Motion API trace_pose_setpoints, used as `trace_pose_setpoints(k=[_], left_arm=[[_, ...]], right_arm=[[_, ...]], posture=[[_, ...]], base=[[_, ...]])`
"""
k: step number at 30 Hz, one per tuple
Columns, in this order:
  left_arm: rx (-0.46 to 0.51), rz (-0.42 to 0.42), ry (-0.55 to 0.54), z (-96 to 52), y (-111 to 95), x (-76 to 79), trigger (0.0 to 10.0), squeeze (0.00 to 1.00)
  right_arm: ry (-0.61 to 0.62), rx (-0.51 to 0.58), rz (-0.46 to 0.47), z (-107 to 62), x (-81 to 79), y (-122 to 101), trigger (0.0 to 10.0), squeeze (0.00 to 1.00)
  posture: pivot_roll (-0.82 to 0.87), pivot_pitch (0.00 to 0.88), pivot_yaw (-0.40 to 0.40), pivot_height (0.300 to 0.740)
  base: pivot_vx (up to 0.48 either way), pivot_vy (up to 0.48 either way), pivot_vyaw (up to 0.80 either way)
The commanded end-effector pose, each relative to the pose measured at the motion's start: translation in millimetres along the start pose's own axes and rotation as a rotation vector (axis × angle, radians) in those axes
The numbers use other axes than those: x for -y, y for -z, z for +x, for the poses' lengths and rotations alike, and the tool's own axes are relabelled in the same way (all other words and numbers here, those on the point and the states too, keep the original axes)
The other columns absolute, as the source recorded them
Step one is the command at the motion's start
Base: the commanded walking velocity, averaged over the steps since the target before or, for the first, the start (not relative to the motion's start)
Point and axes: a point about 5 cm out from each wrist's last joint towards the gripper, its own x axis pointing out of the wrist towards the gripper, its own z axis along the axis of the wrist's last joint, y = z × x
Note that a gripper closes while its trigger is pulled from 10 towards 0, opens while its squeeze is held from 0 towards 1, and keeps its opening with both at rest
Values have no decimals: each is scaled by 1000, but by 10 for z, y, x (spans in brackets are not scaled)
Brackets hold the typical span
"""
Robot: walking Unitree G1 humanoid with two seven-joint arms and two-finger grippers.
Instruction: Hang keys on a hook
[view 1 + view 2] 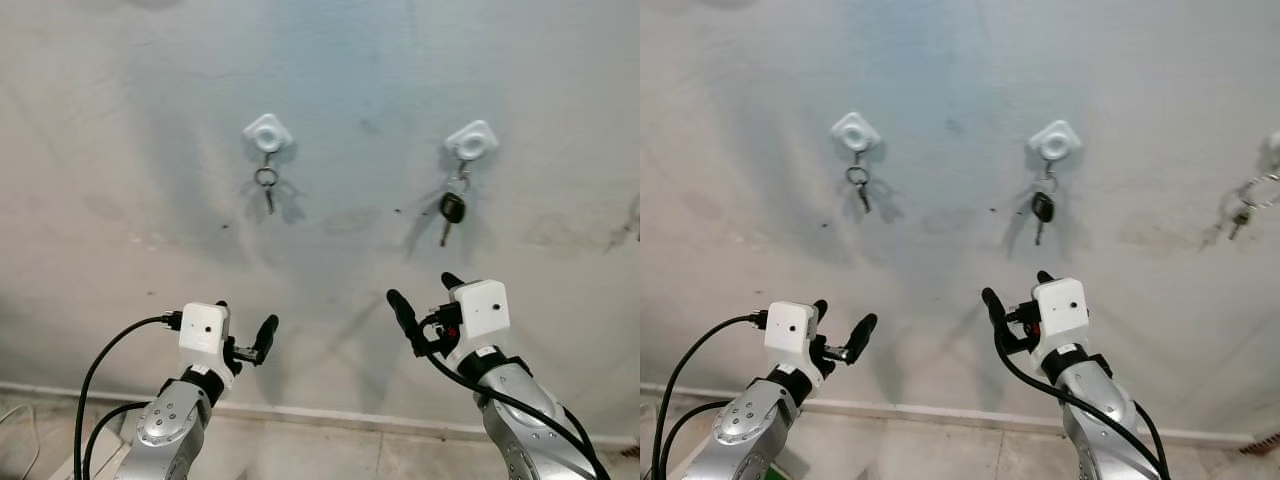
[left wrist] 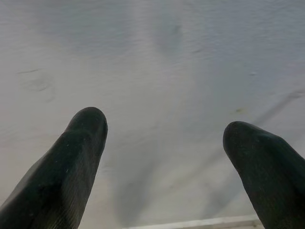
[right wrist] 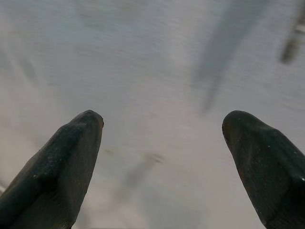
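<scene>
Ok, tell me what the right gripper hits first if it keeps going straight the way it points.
Probably the bare wall: the right gripper, fingers open and empty, faces plain wall below the black-headed key. Depth is unclear.

both head eyes face the wall (image 1: 340,80) from nearby, sharing 2 hooks; wrist cams stare at it close up
</scene>
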Motion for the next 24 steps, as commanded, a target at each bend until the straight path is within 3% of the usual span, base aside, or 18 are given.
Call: trace_pose_setpoints(k=[1, 24], left_arm=[[2, -1, 11, -8, -20, 10, 10000, 0], [-2, -2, 9, 7, -25, 4, 10000, 0]], right_arm=[[-10, 14, -2, 14, -23, -38, 10000, 0], [-15, 20, 2, 39, -46, -43, 10000, 0]], posture=[[-37, 0, 80, 740], [-36, 0, 85, 740]], base=[[0, 0, 0], [-33, 0, 0]])
